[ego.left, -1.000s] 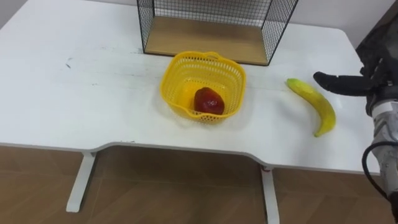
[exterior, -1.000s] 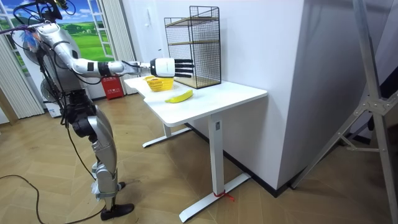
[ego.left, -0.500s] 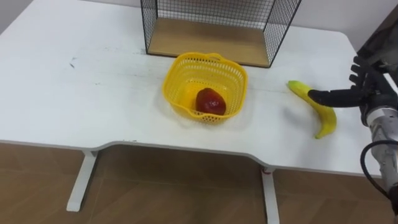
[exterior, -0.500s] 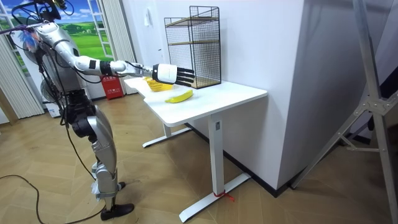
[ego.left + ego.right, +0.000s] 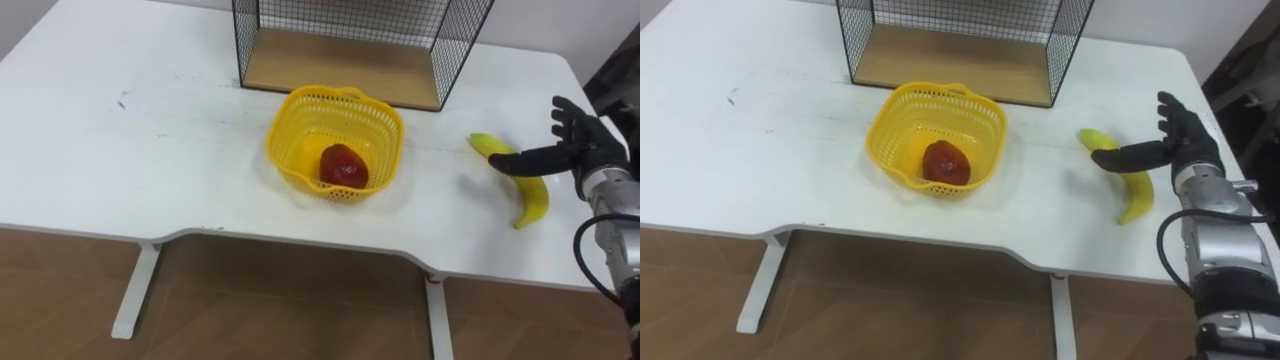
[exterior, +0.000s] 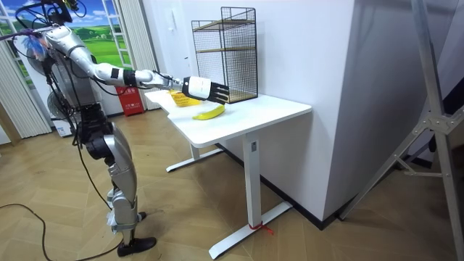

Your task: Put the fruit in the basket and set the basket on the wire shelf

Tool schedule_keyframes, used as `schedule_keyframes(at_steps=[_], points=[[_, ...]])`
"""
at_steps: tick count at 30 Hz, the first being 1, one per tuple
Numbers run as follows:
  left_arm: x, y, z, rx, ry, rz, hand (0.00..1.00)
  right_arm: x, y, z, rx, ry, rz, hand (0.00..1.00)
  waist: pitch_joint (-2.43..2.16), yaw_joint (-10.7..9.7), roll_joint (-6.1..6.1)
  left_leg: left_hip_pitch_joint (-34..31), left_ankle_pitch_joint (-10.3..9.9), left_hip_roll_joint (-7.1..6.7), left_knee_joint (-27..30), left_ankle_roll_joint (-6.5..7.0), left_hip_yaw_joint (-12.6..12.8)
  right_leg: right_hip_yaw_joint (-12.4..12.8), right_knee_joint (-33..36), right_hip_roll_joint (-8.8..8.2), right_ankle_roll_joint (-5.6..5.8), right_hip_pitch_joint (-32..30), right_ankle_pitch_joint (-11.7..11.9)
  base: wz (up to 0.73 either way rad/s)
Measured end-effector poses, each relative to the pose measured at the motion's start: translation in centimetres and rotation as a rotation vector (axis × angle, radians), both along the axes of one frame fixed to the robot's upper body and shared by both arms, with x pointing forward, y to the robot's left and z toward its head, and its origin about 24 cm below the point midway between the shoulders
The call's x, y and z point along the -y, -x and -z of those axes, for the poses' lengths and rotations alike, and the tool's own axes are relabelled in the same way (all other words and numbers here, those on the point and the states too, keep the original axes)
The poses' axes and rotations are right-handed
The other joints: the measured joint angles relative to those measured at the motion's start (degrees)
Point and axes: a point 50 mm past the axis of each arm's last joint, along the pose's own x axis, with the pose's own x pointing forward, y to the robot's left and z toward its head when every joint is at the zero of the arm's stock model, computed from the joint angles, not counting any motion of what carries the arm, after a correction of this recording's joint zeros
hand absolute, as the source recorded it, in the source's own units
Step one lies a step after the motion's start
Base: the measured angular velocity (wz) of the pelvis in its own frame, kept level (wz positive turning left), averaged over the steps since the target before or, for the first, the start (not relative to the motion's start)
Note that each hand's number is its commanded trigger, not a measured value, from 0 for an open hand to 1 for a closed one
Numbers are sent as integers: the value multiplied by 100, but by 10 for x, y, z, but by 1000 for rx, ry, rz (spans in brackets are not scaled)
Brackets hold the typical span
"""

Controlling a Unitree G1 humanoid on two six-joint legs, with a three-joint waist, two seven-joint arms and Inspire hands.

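Note:
A yellow basket (image 5: 286, 168) stands mid-table with a red fruit (image 5: 343, 166) inside it. The black wire shelf (image 5: 345, 62) with a wooden floor stands just behind the basket. To the right a banana (image 5: 530, 200) lies on the white table (image 5: 150, 150). My right hand (image 5: 582, 150) hovers at the banana's right side, open, with fingers spread and the thumb reaching across the banana's upper half. In the room view I stand at the table's end on the room view's left, my right hand (image 6: 206, 89) stretched out over the banana (image 6: 209, 112).
The table's front edge runs close below the basket and banana, with wood floor beneath. The table's right edge lies just past my right hand. Bare tabletop stretches left of the basket. A wall rises behind the shelf.
My right hand has come down lower above the banana and turned, fingers spreading, thumb now across the fruit. The eye view has shifted slightly.

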Motion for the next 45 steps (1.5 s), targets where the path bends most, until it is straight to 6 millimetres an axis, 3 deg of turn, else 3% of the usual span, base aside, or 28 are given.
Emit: schedule_keyframes(at_steps=[18, 45], points=[[0, 5, 1, -29, 3, -8, 0, 2, 4, 8, -62, 24, -19, 0, 15, -98, 28, -8, 6, -17, 15, -12, -9, -46, -14, 24, -1, 50, 0, 1], [-2, -4, -1, -2, -13, 11, 0, 7, 21, 30, -196, 99, -56, 0, -10, -127, 9, -108, 6, 2, 99, -14, -96, -58, -3, 23, -5, 11, 3, 2]])
